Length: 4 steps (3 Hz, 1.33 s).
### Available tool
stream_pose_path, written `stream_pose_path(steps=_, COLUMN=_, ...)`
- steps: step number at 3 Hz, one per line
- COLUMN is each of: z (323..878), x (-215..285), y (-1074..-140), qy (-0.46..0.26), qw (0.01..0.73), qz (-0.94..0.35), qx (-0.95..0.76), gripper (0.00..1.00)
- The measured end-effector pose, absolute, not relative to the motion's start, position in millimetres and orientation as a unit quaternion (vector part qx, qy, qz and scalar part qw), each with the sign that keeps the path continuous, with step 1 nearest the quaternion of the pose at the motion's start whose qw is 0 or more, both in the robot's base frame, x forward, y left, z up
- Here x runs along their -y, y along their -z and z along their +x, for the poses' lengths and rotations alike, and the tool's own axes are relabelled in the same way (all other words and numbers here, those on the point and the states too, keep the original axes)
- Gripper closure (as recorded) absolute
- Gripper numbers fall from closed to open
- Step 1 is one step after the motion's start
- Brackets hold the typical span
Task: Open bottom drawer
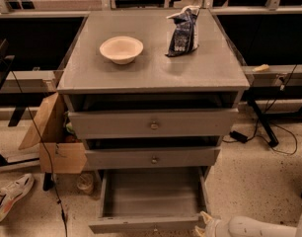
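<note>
The bottom drawer (151,197) of the grey wooden cabinet stands pulled far out toward me, its grey tray interior bare and its thin front (146,225) at the lower edge of the view. Its knob is just visible. The mid drawer (152,158) and top drawer (153,124) above it are slightly ajar, each with a small brass knob. My gripper (204,223) is at the bottom right, beside the right front corner of the open drawer, on the end of the white arm (254,227).
On the cabinet top (82,73) sit a cream bowl (121,49) and a dark chip bag (182,30). A cardboard box (55,137) stands left of the cabinet. A shoe (10,197) lies at lower left. Cables (269,132) run at right.
</note>
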State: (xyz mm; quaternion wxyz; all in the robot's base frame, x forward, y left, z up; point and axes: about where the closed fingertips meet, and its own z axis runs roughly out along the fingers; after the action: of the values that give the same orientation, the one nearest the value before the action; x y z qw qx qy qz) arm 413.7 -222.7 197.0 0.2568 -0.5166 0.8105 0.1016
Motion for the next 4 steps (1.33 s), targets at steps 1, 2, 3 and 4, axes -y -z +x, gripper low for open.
stream_pose_path(steps=1, z=416.1, x=222.6, y=-199.0, qy=-0.102, qw=0.257, qz=-0.517, qx=-0.81, gripper=1.0)
stream_pose_path(steps=2, z=418.6, x=222.6, y=-200.1, qy=-0.102, qw=0.257, qz=-0.517, qx=-0.81, gripper=1.0)
stream_pose_path(steps=3, z=422.7, x=221.5, y=-201.1, qy=-0.103, qw=0.257, qz=-0.52, qx=-0.808, gripper=1.0)
stream_pose_path(steps=4, z=425.8, x=221.4, y=-202.4, qy=-0.103, qw=0.257, qz=-0.52, qx=-0.808, gripper=1.0)
